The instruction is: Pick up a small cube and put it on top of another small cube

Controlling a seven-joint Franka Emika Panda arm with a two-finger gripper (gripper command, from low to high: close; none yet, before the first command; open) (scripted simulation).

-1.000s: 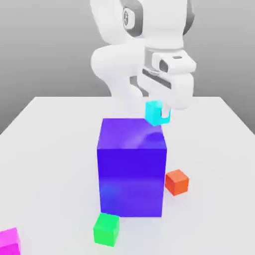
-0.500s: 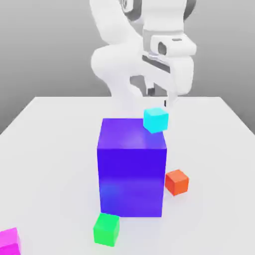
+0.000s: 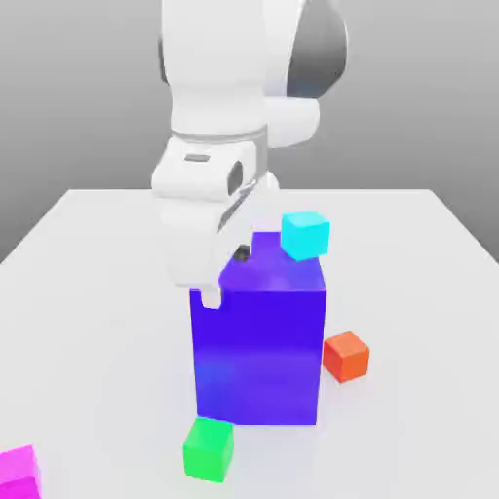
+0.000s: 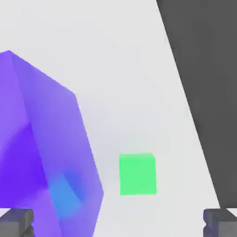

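Your hand (image 3: 210,295) hung empty, fingers (image 4: 16,221) spread wide, against the purple block's (image 3: 258,341) upper corner, with the green cube (image 3: 208,447) on the bench (image 3: 97,292) below it and the magenta cube (image 3: 18,474) well off to one side.

Pink cube (image 3: 19,473), green cube (image 3: 208,448), purple block (image 3: 259,346) (glossy), cyan cube (image 3: 305,235), orange-red cube (image 3: 345,355).

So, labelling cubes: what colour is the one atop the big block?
Cyan, clearest in the exterior view.
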